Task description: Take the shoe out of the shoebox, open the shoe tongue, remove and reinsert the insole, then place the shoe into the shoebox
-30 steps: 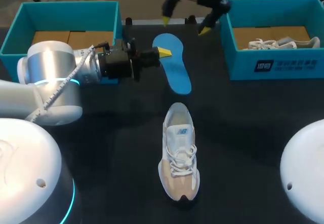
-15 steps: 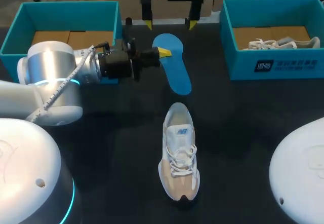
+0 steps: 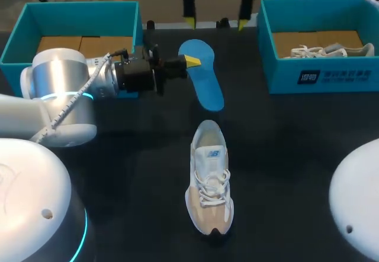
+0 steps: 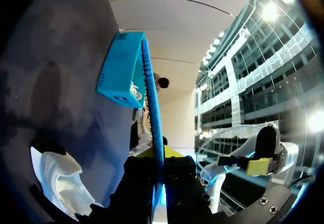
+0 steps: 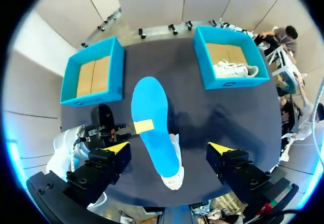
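A blue insole (image 3: pixel 205 78) hangs above the table behind the shoe, and my left gripper (image 3: pixel 190 61) is shut on its edge. In the left wrist view the insole (image 4: pixel 152 107) runs edge-on out from between that gripper's (image 4: pixel 159 162) fingers. The white and beige shoe (image 3: pixel 210 176) lies on the dark table, toe toward me. My right gripper (image 3: pixel 216 22) hovers open high over the far edge, holding nothing. From its own view the right gripper (image 5: pixel 168 148) looks down on the insole (image 5: pixel 151 122), with the shoe (image 5: pixel 174 176) partly hidden beneath it.
A teal shoebox (image 3: pixel 355 75) at the far right holds another pale shoe (image 3: pixel 331 50). A second teal shoebox (image 3: pixel 77 5) at the far left shows only a cardboard floor. Bare dark table lies around the shoe.
My right gripper has turned level above the far edge, swung left and then back to the right. The left arm, the insole and the shoe have kept still.
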`<state>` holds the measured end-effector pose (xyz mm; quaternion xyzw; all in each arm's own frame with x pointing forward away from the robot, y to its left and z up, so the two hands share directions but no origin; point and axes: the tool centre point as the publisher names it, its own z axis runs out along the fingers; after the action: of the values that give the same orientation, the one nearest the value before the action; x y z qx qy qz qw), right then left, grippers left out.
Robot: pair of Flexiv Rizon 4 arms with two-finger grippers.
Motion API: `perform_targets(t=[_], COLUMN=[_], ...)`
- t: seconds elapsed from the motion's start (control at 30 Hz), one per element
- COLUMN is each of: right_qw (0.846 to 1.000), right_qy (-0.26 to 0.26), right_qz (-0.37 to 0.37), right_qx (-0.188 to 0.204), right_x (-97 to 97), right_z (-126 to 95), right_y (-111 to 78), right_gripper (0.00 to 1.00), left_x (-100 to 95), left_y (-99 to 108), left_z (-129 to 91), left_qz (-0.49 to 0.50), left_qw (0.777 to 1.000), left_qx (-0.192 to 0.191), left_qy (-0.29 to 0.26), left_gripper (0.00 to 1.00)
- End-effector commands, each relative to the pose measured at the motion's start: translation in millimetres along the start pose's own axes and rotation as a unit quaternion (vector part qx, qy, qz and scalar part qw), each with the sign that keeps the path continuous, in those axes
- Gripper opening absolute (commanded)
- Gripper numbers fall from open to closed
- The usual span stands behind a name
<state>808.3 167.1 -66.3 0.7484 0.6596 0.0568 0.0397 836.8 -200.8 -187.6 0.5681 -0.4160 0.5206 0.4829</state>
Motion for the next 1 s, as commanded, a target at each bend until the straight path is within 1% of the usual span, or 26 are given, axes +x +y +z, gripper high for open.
perform_targets(t=[0.03, 0.2, 0.23, 0.33, 0.4, 0.5, 0.53, 0.6, 0.63, 0.67, 0.73, 0.77, 0.83, 0.87, 0.93, 1.0], right_qw=[0.973, 0.956, 0.950, 0.939, 0.937, 0.922, 0.913, 0.904, 0.895, 0.892, 0.873, 0.870, 0.855, 0.853, 0.845, 0.842], right_qy=[0.228, 0.291, 0.312, 0.342, 0.348, 0.385, 0.406, 0.425, 0.443, 0.449, 0.485, 0.491, 0.516, 0.519, 0.533, 0.537], right_qz=[0.010, 0.022, 0.023, 0.031, 0.034, 0.035, 0.034, 0.036, 0.039, 0.040, 0.035, 0.038, 0.036, 0.038, 0.036, 0.034], right_qx=[-0.004, -0.002, -0.002, 0.003, 0.010, 0.017, 0.018, 0.028, 0.029, 0.034, 0.032, 0.034, 0.033, 0.034, 0.034, 0.035], right_x=[-16.1, -20.3, -22.2, -27.1, -29.7, -34.5, -36.8, -40.9, -42.6, -44.4, -46.7, -48.4, -50.8, -51.4, -52.7, -53.5], right_z=[10, 14, 16, 18, 21, 29, 32, 39, 43, 46, 50, 52, 55, 55, 54, 51], right_y=[-3.2, -5.1, -4.7, -3.2, -2.3, -0.7, -0.2, 0.0, 0.3, 0.4, 0.7, 0.8, 1.0, 1.2, 2.5, 3.7], right_gripper=[1.00, 1.00, 1.00, 1.00, 1.00, 1.00, 1.00, 1.00, 1.00, 1.00, 1.00, 1.00, 1.00, 1.00, 1.00, 1.00], left_x=[-0.2, -0.2, -0.2, -0.2, -0.2, -0.2, -0.2, -0.2, -0.2, -0.2, -0.2, -0.2, -0.2, -0.2, -0.2, -0.2], left_y=[0, 0, 0, 0, 0, 0, 0, 0, 0, 0, 0, 0, 0, 0, 0, 0], left_z=[0, 0, 0, 0, 0, 0, 0, 0, 0, 0, 0, 0, 0, 0, 0, 0], left_qz=[0.000, 0.000, 0.000, 0.000, 0.000, 0.000, 0.000, 0.000, 0.000, 0.000, 0.000, 0.000, 0.000, 0.000, 0.000, 0.000], left_qw=[1.000, 1.000, 1.000, 1.000, 1.000, 1.000, 1.000, 1.000, 1.000, 1.000, 1.000, 1.000, 1.000, 1.000, 1.000, 1.000], left_qx=[-0.001, -0.001, -0.001, -0.001, -0.001, -0.001, -0.001, -0.001, -0.001, -0.001, -0.001, -0.001, -0.001, -0.001, -0.001, -0.001], left_qy=[-0.001, -0.001, -0.001, -0.001, -0.001, -0.001, -0.001, -0.001, -0.001, -0.001, -0.001, -0.001, -0.001, -0.001, -0.001, -0.001], left_gripper=[0.00, 0.00, 0.00, 0.00, 0.00, 0.00, 0.00, 0.00, 0.00, 0.00, 0.00, 0.00, 0.00, 0.00, 0.00, 0.00])
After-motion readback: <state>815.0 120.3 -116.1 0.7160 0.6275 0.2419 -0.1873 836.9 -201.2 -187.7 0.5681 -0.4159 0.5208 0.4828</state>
